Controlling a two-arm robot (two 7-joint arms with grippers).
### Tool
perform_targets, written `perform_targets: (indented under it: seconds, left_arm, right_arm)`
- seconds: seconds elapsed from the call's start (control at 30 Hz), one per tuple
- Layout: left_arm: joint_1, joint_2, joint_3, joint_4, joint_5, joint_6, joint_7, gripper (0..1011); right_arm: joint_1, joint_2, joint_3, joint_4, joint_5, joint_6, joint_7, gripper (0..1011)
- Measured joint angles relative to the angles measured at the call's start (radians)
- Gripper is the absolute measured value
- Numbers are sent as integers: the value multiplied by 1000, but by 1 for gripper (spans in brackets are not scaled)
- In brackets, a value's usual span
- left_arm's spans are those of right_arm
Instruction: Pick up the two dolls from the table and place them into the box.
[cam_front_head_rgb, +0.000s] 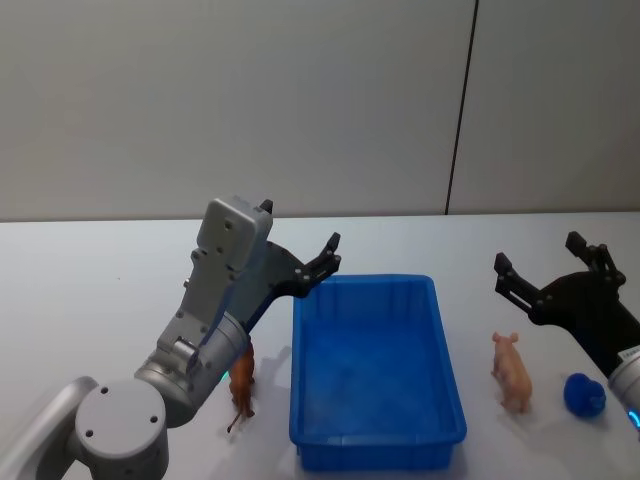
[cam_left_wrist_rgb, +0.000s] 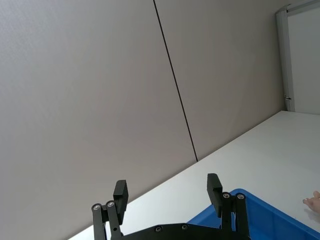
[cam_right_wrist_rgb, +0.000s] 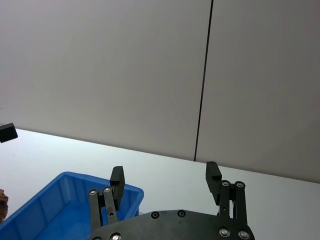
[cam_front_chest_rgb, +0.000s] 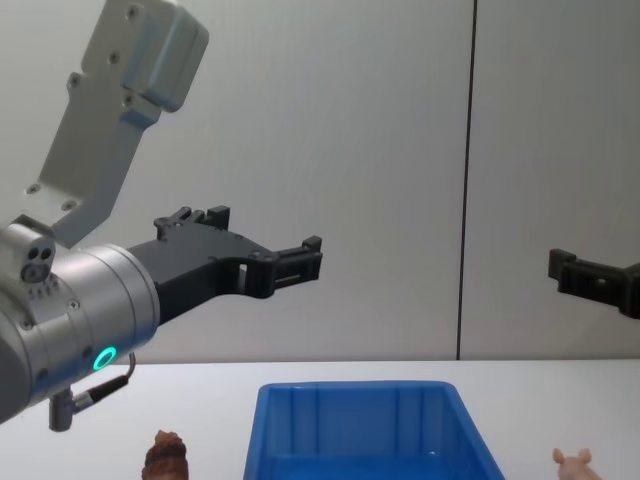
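Observation:
The blue box (cam_front_head_rgb: 372, 443) stands empty in the middle of the white table (cam_front_head_rgb: 90, 290). A dark brown doll (cam_front_head_rgb: 241, 383) stands just left of it, partly behind my left arm. A pale pink doll (cam_front_head_rgb: 512, 372) stands to the right of the box. My left gripper (cam_front_head_rgb: 328, 258) hangs open in the air over the box's far left corner, holding nothing. Raised above the table beyond the pink doll, my right gripper (cam_front_head_rgb: 538, 256) is open and holds nothing. The chest view shows the brown doll (cam_front_chest_rgb: 167, 455), the box (cam_front_chest_rgb: 360, 405) and the pink doll (cam_front_chest_rgb: 572, 463) low down, with both grippers well above them.
A small round blue object (cam_front_head_rgb: 584, 395) lies on the table right of the pink doll, near my right arm. A plain grey wall with a dark vertical seam (cam_front_head_rgb: 460, 110) runs behind the table.

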Motion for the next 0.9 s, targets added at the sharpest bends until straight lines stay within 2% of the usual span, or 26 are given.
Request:
perform_targets:
  seconds: [0.7, 0.9]
  left_arm:
    - [0, 0, 0, 0, 0, 0, 0, 1001]
    - [0, 0, 0, 0, 0, 0, 0, 1001]
  right_arm:
    - [0, 0, 1, 1, 1, 0, 1, 1001]
    - [-1, 9, 10, 8, 17, 0, 13, 1001]
